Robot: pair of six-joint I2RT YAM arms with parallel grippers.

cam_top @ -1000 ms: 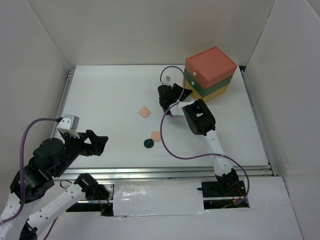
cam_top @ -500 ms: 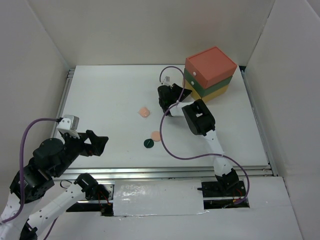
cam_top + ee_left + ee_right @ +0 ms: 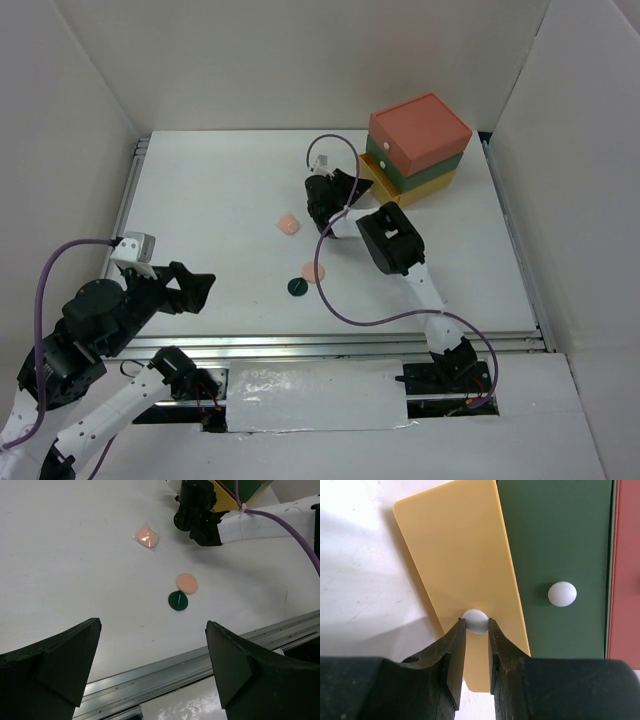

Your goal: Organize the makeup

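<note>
Two peach round compacts (image 3: 288, 224) (image 3: 313, 271) and a dark green disc (image 3: 297, 287) lie on the white table; they also show in the left wrist view: the compacts (image 3: 147, 537) (image 3: 187, 583), the disc (image 3: 177, 600). My right gripper (image 3: 476, 625) is shut on the white knob (image 3: 475, 620) of the yellow bottom drawer (image 3: 462, 565), which stands pulled out from the drawer box (image 3: 420, 145). In the top view the right gripper (image 3: 345, 185) is at the drawer front. My left gripper (image 3: 152, 665) is open and empty above the table's near edge. The palettes and tubes are out of view.
The green drawer (image 3: 560, 565) with its own white knob (image 3: 562, 593) is closed above the yellow one. A metal rail (image 3: 165, 672) runs along the table's near edge. White walls enclose the table on three sides.
My right gripper has moved left, away from the box, drawing the yellow drawer out by its knob. The left arm has barely moved.
</note>
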